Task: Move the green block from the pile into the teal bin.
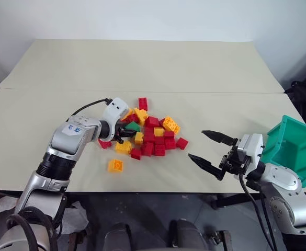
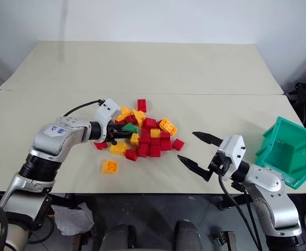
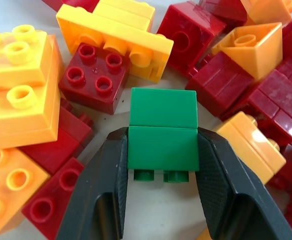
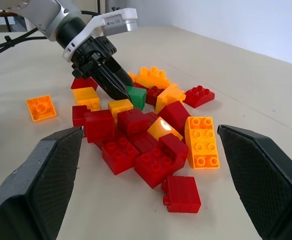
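Green block (image 3: 162, 134) in pile (image 1: 148, 135) on table, pinched between left gripper (image 3: 161, 172) fingers, not lifted. Right gripper (image 1: 210, 150) idle, spread wide. Lift, carry to teal bin (image 1: 294, 148), drop remain.

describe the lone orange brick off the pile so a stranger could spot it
On the beige table, find the pile of red and yellow bricks. The lone orange brick lies studs down on the near side, apart from the heap, touching nothing.

Green block (image 3: 162, 135) amid pile (image 1: 150, 135)
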{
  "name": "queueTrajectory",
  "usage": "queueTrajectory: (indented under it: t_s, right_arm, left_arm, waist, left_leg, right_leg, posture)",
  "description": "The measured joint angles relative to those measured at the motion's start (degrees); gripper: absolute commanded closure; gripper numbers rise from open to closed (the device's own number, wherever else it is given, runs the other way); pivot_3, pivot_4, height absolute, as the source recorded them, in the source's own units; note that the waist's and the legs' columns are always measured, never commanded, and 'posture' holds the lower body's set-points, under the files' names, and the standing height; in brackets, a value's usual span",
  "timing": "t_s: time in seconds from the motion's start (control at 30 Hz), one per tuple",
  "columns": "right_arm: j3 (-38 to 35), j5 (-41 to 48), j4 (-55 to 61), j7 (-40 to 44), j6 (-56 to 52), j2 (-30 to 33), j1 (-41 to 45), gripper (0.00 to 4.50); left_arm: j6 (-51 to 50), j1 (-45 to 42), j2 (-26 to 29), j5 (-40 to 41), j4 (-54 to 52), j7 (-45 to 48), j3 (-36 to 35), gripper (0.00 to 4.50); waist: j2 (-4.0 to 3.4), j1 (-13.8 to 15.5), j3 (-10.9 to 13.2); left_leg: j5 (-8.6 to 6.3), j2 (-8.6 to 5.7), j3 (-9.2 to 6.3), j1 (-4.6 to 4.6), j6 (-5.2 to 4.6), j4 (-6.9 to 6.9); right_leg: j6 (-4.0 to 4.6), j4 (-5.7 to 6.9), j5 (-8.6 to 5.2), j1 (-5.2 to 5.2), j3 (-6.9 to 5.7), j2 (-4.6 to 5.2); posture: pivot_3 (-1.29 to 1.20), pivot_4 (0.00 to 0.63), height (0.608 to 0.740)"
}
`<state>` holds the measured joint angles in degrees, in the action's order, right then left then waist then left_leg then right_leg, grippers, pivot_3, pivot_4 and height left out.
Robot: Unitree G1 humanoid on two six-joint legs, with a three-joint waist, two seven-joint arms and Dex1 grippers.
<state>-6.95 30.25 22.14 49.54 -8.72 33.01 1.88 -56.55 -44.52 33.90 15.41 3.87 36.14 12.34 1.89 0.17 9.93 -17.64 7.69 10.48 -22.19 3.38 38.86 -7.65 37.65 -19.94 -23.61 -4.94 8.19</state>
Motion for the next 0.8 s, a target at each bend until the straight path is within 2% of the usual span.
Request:
queueTrajectory:
  t_s: [0.1,0.2,0.3,0.43,0.6,0.8]
  right_arm:
    - [0.0,0.0,0.0,-0.1,0.0,0.0,0.1,0.00]
    - [0.0,0.0,0.0,-0.1,0.0,0.0,0.1,0.00]
    - [-1.1,0.0,0.1,-0.3,0.0,0.2,-0.8,0.00]
    - [-4.8,0.1,1.1,-1.0,0.0,1.0,-3.6,0.00]
    - [-12.6,0.1,4.5,-3.0,0.0,1.6,-12.4,0.00]
    - [-17.1,0.2,9.8,-6.4,-0.2,-0.2,-21.3,0.00]
  left_arm:
    - [3.1,-0.2,-0.3,0.0,2.5,1.3,-0.7,2.99]
    - [11.4,-0.6,-0.4,-0.3,5.7,4.4,-1.3,2.99]
    - [23.3,-3.6,-0.9,0.6,7.3,12.5,-2.8,2.99]
    - [32.7,-7.8,-3.7,2.1,8.9,21.0,-3.5,2.99]
    - [46.2,-14.8,-16.8,-2.9,22.1,26.6,3.3,2.99]
    - [59.4,-20.7,-31.2,-9.8,41.2,26.8,8.1,2.99]
  waist:
    - [0.00,0.1,0.0]
    - [0.01,0.2,0.0]
    - [0.02,1.0,0.0]
    - [0.02,1.7,0.0]
    - [0.02,3.4,0.0]
    - [0.02,2.9,0.0]
  left_leg:
    - [0.00,0.00,0.00,-0.01,0.00,0.02]
    - [0.00,0.00,0.00,-0.05,0.00,0.03]
    - [-0.03,0.00,0.01,-0.14,-0.01,0.08]
    - [-0.11,-0.02,0.02,-0.14,-0.06,0.13]
    - [-0.22,-0.07,-0.01,-0.29,-0.18,0.22]
    - [-0.24,-0.09,-0.09,-0.33,-0.21,0.21]
  right_leg:
    - [0.00,0.00,0.00,0.00,0.00,0.00]
    - [0.00,-0.01,0.00,-0.02,-0.02,0.00]
    - [0.00,-0.05,0.00,-0.06,-0.03,0.00]
    - [-0.02,-0.16,0.01,0.02,-0.04,0.00]
    - [-0.32,-0.70,0.17,0.18,-0.09,-0.01]
    - [-0.38,-0.80,0.21,0.13,-0.15,-0.02]
  posture:
    - [0.00,0.150,0.740]
    - [0.00,0.150,0.740]
    - [0.00,0.150,0.740]
    - [0.00,0.150,0.740]
    - [0.00,0.150,0.740]
    - [0.00,0.150,0.740]
